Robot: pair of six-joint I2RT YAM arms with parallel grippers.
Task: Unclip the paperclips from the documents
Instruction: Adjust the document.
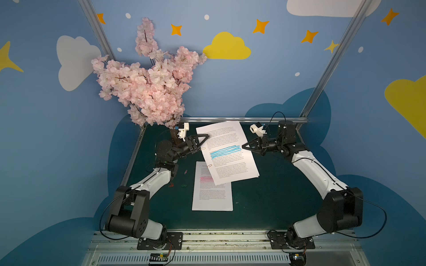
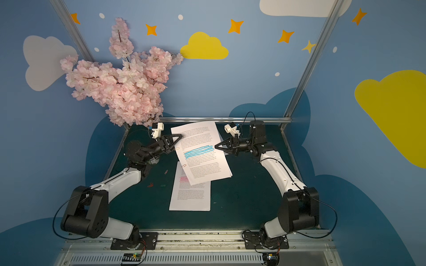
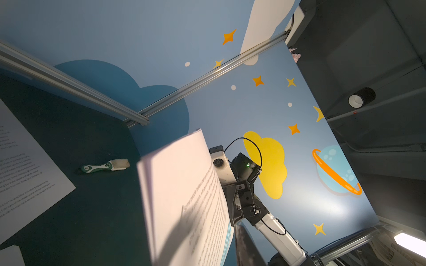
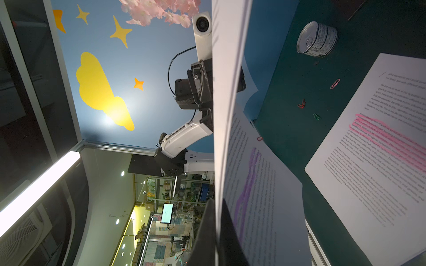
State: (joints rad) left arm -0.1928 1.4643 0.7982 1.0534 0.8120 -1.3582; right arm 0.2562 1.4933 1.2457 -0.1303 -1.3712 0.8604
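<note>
A: Where does the right claw (image 1: 243, 146) stand?

B: Closed on the right edge of the blue-band stack (image 1: 227, 152). Its wrist view shows the sheets pinched between the jaws and lifted clear of the table (image 1: 265, 195).

A: And the left claw (image 1: 204, 143)?

B: It is at the stack's opposite edge, tip over the upper corner. The jaws look somewhat parted, but whether they grip paper cannot be told (only one finger (image 3: 242, 248) shows in its own view).

A: The clips?

B: An orange paperclip (image 1: 202, 149) sits on that left edge, just beside the left claw. A second orange clip (image 1: 209, 165) is lower down the same edge. Three loose paperclips (image 1: 171, 185) lie on the table, left of the pink-band page (image 1: 212, 198).

A: So which step is this?

B: Probably pulling off the nearer orange paperclip while the right claw steadies the stack. The next move calls for a fine pinch on the wire alone, then a slide outward off the edge.
</note>
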